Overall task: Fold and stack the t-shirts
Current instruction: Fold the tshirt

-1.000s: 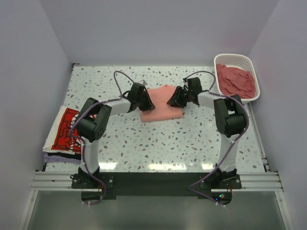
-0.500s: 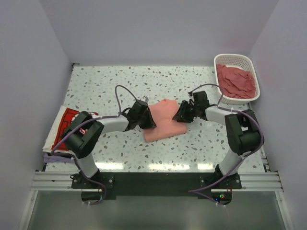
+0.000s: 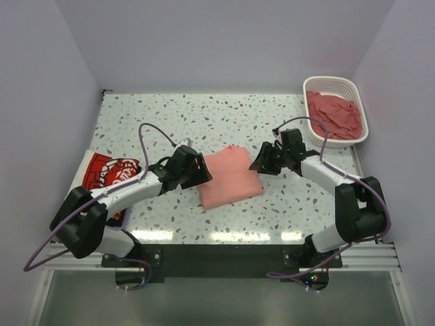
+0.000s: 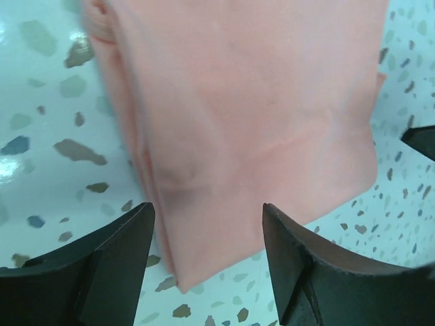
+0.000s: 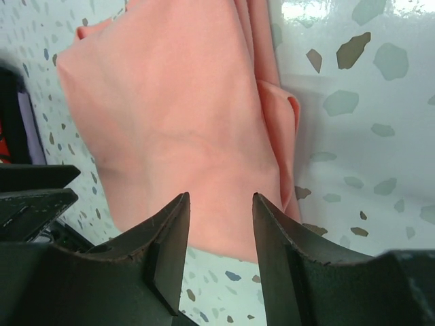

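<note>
A salmon-pink t-shirt (image 3: 231, 180) lies folded into a flat rectangle at the middle of the speckled table. My left gripper (image 3: 204, 174) sits at its left edge, open; in the left wrist view the cloth (image 4: 258, 102) lies under and beyond the gripper (image 4: 207, 227), untouched. My right gripper (image 3: 255, 165) is at the shirt's right edge, also open, with the folded cloth (image 5: 170, 115) flat below the gripper (image 5: 221, 207). A white t-shirt with red-and-black print (image 3: 109, 171) lies at the table's left edge, partly under my left arm.
A white slatted basket (image 3: 333, 81) at the back right holds dull red cloth. Pale grey walls close in the table at the left, right and back. The left gripper's dark body (image 5: 34, 197) shows at the left of the right wrist view.
Both grippers drew the pink shirt toward the near side. The left gripper opened and let go of the cloth; the right jaws widened a little. The shirt now lies flat.
</note>
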Robot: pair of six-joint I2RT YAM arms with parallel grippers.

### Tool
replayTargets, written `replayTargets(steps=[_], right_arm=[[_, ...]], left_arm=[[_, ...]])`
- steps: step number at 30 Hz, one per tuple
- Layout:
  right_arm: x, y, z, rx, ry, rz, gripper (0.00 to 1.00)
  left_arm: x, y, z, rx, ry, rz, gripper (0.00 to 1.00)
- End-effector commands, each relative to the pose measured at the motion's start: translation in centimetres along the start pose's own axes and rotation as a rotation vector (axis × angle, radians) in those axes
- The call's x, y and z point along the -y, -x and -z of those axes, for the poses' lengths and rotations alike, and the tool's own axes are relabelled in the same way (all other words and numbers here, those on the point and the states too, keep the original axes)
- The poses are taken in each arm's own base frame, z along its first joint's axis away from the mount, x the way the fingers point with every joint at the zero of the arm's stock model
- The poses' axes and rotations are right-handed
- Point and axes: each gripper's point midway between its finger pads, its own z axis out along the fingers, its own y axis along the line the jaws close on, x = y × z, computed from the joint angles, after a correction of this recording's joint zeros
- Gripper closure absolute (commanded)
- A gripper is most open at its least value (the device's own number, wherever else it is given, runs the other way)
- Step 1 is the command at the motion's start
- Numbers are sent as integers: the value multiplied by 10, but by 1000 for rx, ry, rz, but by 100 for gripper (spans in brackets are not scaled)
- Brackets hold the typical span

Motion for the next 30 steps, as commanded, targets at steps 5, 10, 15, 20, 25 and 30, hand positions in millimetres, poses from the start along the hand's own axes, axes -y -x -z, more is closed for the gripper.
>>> replayTargets(steps=[5,10,15,20,25,30], right_arm=[[-16,23,18,75,5,55,52],[-14,20,19,77,4,58,52],[-14,21,22,85,3,67,52],[-16,21,25,96,3,75,52],[-15,20,26,98,3,80,52],[-14,21,25,98,3,77,52]], left_arm=[[-59,-2,7,9,212,112,24],[-54,3,-2,8,151,113,23],[-54,7,-19,4,130,97,23],[-58,6,-34,-10,120,104,24],[-66,4,-50,-36,121,109,30],[-85,-5,-57,-71,226,127,35]])
